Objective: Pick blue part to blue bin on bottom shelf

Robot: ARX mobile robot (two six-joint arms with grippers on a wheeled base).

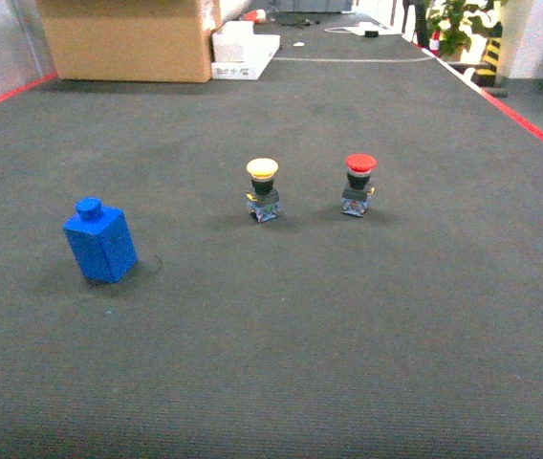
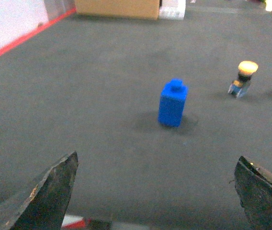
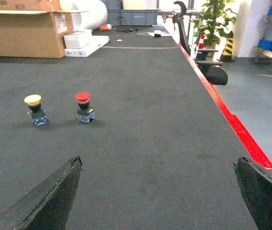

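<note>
The blue part (image 1: 100, 239) is a small blue block with a round knob on top, standing on the dark carpet at the left of the head view. In the left wrist view the blue part (image 2: 173, 103) stands well ahead of my left gripper (image 2: 156, 160), which is open with nothing between its fingers. My right gripper (image 3: 159, 160) is open too, over bare carpet. Neither gripper shows in the head view. Blue bins on a shelf show at the top right of the right wrist view.
A yellow-capped push-button (image 1: 263, 188) and a red-capped push-button (image 1: 358, 184) stand to the right of the part. A cardboard box (image 1: 126, 38) and a white box (image 1: 243, 50) sit at the back. Red tape (image 3: 232, 122) edges the carpet on the right.
</note>
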